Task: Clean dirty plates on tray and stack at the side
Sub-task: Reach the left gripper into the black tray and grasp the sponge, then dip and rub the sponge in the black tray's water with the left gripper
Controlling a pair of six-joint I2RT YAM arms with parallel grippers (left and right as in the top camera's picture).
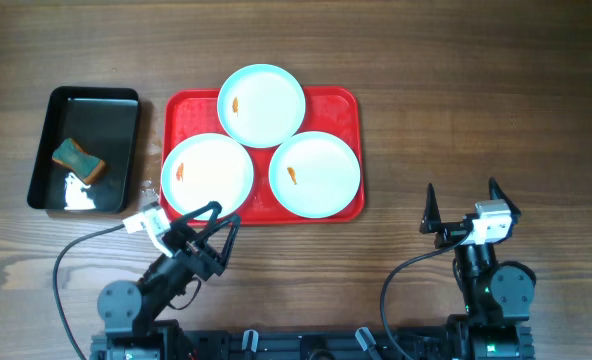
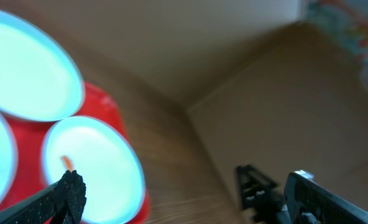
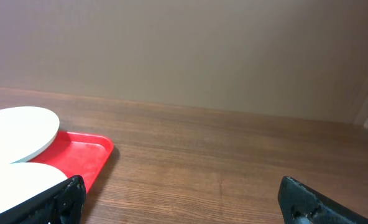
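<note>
Three pale blue-white plates lie on the red tray [image 1: 348, 104], each with a small orange smear: one at the back [image 1: 262, 105], one front left [image 1: 207, 174], one front right [image 1: 316, 174]. My left gripper [image 1: 216, 215] is open and empty, just in front of the tray's near edge by the front-left plate. In the blurred left wrist view it [image 2: 187, 202] faces the front-right plate [image 2: 94, 165] and the back plate [image 2: 22, 68]. My right gripper [image 1: 466, 205] is open and empty, over bare table to the right of the tray. The right wrist view [image 3: 184, 202] shows the tray's corner [image 3: 84, 152] and two plate edges [image 3: 16, 130].
A smaller black tray [image 1: 46, 140] stands at the far left and holds a green-and-brown sponge [image 1: 79, 160] beside a white glare of light. Bare wooden table [image 1: 476, 110] lies to the right of the red tray. Cables [image 1: 71, 255] trail from both arms near the front edge.
</note>
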